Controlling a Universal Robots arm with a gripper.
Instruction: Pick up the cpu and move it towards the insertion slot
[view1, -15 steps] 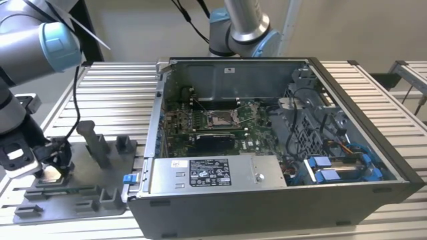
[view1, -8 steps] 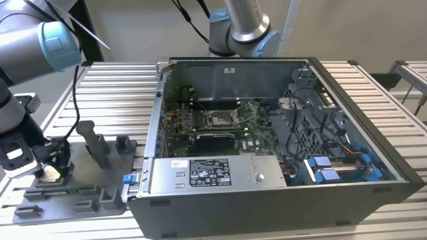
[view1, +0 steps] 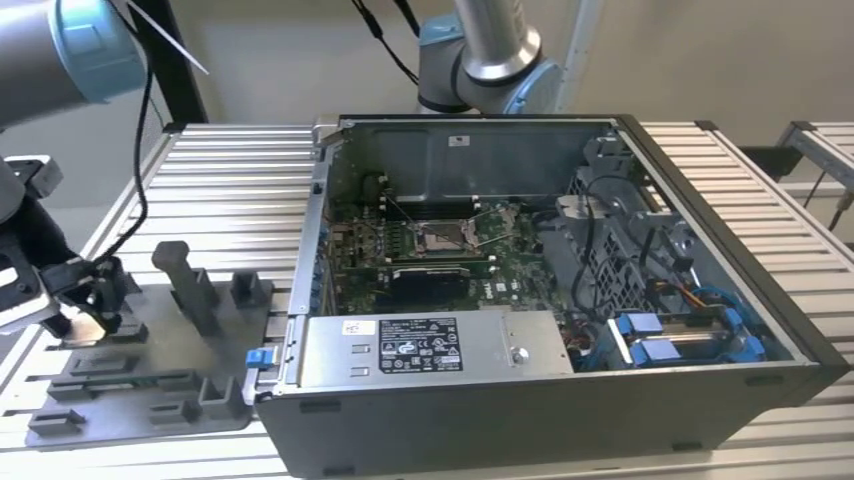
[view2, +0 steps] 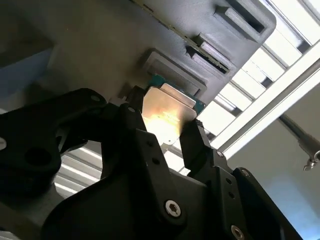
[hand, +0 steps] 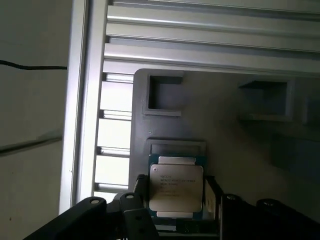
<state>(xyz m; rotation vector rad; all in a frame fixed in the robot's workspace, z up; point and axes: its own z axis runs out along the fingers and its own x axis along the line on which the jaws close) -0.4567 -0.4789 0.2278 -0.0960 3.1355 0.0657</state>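
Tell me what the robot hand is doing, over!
Hand shut on the cpu, at the grey tray. Insertion slot lies apart. Case wall stands between.

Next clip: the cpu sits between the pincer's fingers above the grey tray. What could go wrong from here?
1. The pincer holds the cpu by two thin edges only, so it may slip or tilt in transit.
2. The insertion slot lies deep inside the computer case; the pincer could clip the case wall or the black cables nearby on the way down.
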